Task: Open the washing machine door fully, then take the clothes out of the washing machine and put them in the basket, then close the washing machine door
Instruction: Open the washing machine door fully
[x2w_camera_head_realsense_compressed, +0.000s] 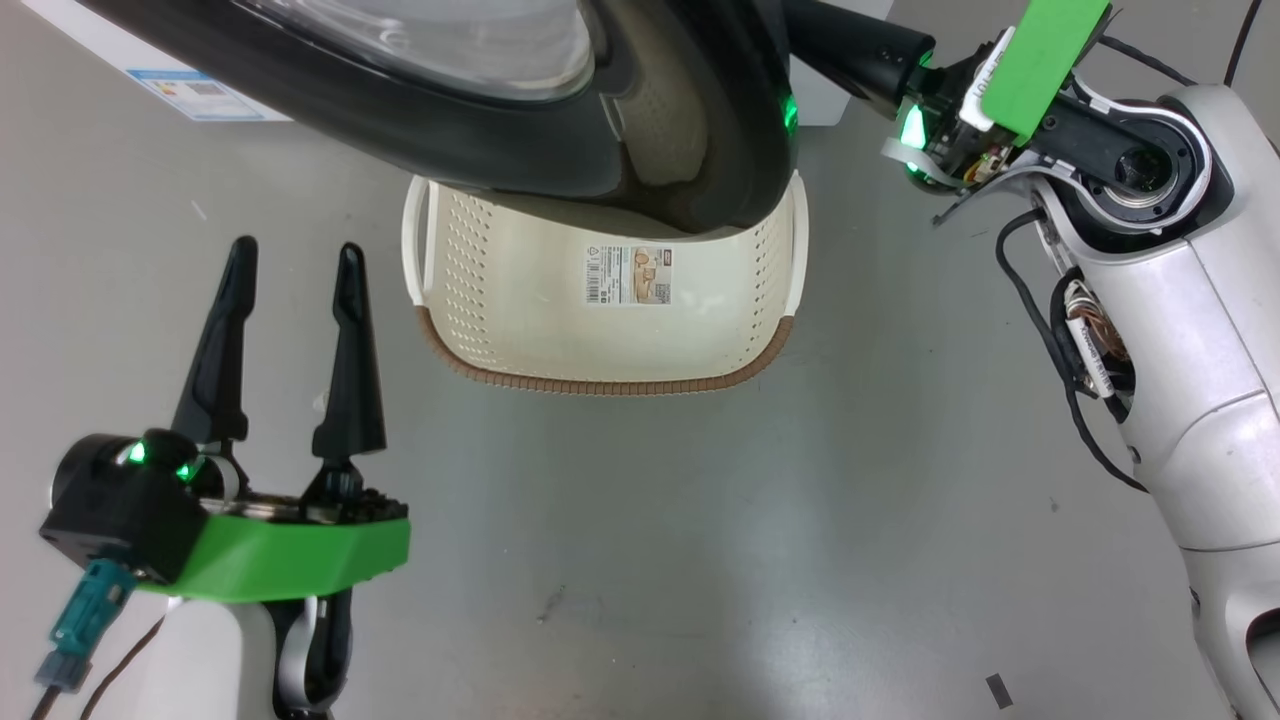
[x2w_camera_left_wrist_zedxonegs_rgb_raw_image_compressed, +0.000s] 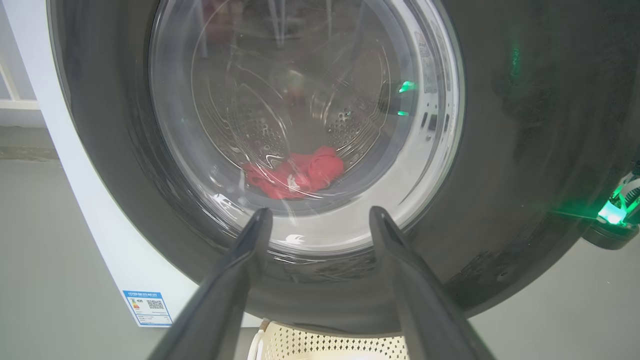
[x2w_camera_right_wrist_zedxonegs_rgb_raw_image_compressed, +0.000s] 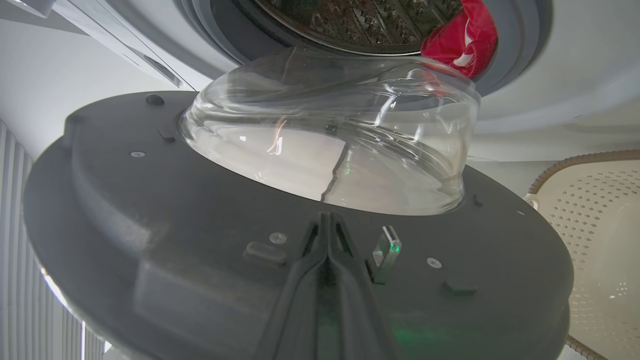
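Left end effector (x2w_camera_head_realsense_compressed: 297, 248): fingers spread wide, holding nothing, hovering above the floor (x2w_camera_head_realsense_compressed: 700, 550) beside the basket (x2w_camera_head_realsense_compressed: 600, 385), aimed at the outer glass of the washing machine door (x2w_camera_head_realsense_compressed: 690, 150). Right end effector (x2w_camera_right_wrist_zedxonegs_rgb_raw_image_compressed: 326, 217): fingers pressed together, empty, tips at the door's grey inner face just below the glass bulge. The right arm (x2w_camera_head_realsense_compressed: 1180, 330) reaches behind the door's edge. Red clothes (x2w_camera_right_wrist_zedxonegs_rgb_raw_image_compressed: 462, 35) lie in the drum (x2w_camera_right_wrist_zedxonegs_rgb_raw_image_compressed: 360, 25), beyond the door.

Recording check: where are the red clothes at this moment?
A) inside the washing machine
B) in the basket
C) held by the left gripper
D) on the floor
A: the clothes lie inside the washing machine, seen through the glass of the washing machine door; the visible part of the basket has no fabric in it.
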